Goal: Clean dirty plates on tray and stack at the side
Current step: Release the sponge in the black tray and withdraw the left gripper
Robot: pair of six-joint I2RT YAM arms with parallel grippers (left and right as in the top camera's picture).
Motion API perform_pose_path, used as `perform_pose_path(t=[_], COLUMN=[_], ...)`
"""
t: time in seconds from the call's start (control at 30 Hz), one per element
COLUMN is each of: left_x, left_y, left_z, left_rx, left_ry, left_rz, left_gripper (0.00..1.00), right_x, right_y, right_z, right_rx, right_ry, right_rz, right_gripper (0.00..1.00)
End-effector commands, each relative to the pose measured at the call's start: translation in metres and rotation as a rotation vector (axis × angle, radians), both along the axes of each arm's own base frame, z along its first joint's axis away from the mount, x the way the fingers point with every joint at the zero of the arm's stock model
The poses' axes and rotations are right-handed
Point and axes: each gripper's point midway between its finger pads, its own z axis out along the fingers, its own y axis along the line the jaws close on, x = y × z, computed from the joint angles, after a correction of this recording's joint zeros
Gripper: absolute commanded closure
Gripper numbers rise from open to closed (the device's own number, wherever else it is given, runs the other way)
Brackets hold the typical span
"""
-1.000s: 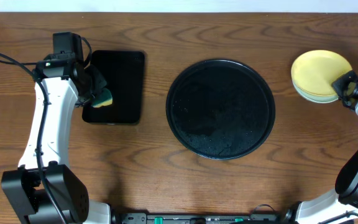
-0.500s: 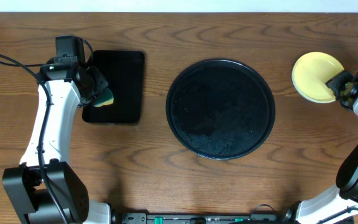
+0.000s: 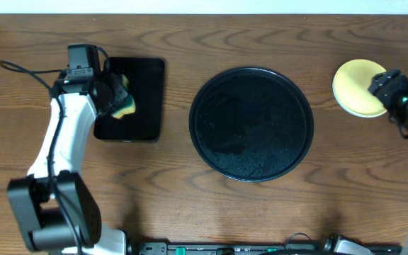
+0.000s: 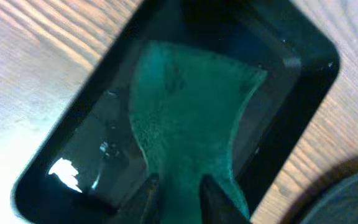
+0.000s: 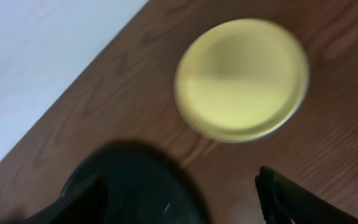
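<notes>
Wooden tabletop (image 3: 190,205) with the round black tray (image 3: 251,124) at its centre, bare of plates, as it was a second ago; the smaller rectangular tray (image 3: 144,92) lies well to its left. The plates (image 3: 356,88) sit near the far right edge, yellow one uppermost; a second ago this plate was tilted at the right pincer (image 5: 180,186), whereas now it lies flat and that pincer stands wide open, holding nothing, just beside the stack; judged, the last plate has been stacked and released. The green-and-yellow sponge (image 4: 185,118) has shifted up the rectangular tray; its narrow end lies between the jaws of the left pincer (image 4: 179,186), which stand slightly apart; whether they pinch it cannot be told. Hidden or unclear: plates beneath the yellow one cannot be counted; the right wrist view is blurred; the right arm is cut off by the frame edge.
</notes>
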Motion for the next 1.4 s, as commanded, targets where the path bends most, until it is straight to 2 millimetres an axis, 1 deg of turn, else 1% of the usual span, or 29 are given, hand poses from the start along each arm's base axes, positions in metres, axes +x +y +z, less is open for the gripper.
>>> perform_pose_path(t=[0.0, 0.1, 0.2, 0.3, 0.4, 0.47, 0.53, 0.6, 0.67, 0.73, 0.8, 0.83, 0.9, 0.97, 1.07, 1.2, 1.37], left_x=[0.001, 0.003, 0.006, 0.008, 0.009, 0.003, -0.009, -0.026, -0.050, -0.073, -0.098, -0.107, -0.128, -0.143, -0.158, -0.167, -0.168], left_y=[-0.005, -0.005, -0.004, -0.004, -0.004, -0.005, -0.006, -0.010, -0.015, -0.017, -0.020, -0.021, -0.024, -0.025, -0.027, -0.028, -0.028], left_z=[-0.028, -0.036, -0.032, -0.015, 0.018, 0.050, 0.081, 0.113, 0.142, 0.161, 0.175, 0.178, 0.185, 0.190, 0.199, 0.208, 0.210], left_rx=[-0.023, -0.024, -0.015, -0.010, 0.000, 0.010, 0.010, -0.002, -0.004, 0.001, 0.003, 0.003, 0.004, 0.005, 0.010, 0.016, 0.017], left_ry=[0.053, 0.065, 0.046, 0.008, -0.067, -0.138, -0.199, -0.259, -0.311, -0.343, -0.363, -0.364, -0.370, -0.377, -0.411, -0.453, -0.461], left_rz=[-0.033, -0.037, -0.050, -0.050, -0.050, -0.050, -0.039, -0.029, -0.035, -0.036, -0.036, -0.036, -0.036, -0.037, -0.037, -0.038, -0.038], left_gripper=[0.69, 0.53, 0.48, 0.47, 0.46, 0.46, 0.46, 0.45, 0.41, 0.30, 0.29, 0.21, 0.20, 0.20, 0.20, 0.20, 0.19], right_x=[-0.009, -0.019, -0.028, -0.038, -0.049, -0.060, -0.073, -0.087, -0.105, -0.123, -0.144, -0.154, -0.172, -0.188, -0.205, -0.216, -0.218], right_y=[0.034, 0.056, 0.074, 0.088, 0.096, 0.099, 0.100, 0.101, 0.103, 0.104, 0.106, 0.107, 0.108, 0.107, 0.107, 0.108, 0.108], right_z=[0.016, 0.026, 0.038, 0.048, 0.057, 0.061, 0.062, 0.063, 0.065, 0.067, 0.069, 0.070, 0.072, 0.072, 0.072, 0.076, 0.076], right_rx=[-0.022, -0.036, -0.047, -0.052, -0.059, -0.059, -0.057, -0.058, -0.074, -0.086, -0.087, -0.092, -0.109, -0.125, -0.140, -0.147, -0.148], right_ry=[-0.023, -0.036, -0.063, -0.089, -0.110, -0.112, -0.103, -0.096, -0.091, -0.090, -0.095, -0.100, -0.119, -0.140, -0.172, -0.205, -0.206], right_rz=[0.112, 0.173, 0.223, 0.260, 0.283, 0.289, 0.289, 0.291, 0.306, 0.316, 0.316, 0.318, 0.320, 0.310, 0.300, 0.299, 0.299], right_gripper=[0.25, 0.24, 0.23, 0.21, 0.18, 0.17, 0.17, 0.16, 0.14, 0.12, 0.11, 0.11, 0.07, 0.01, 0.01, 0.01, 0.01])
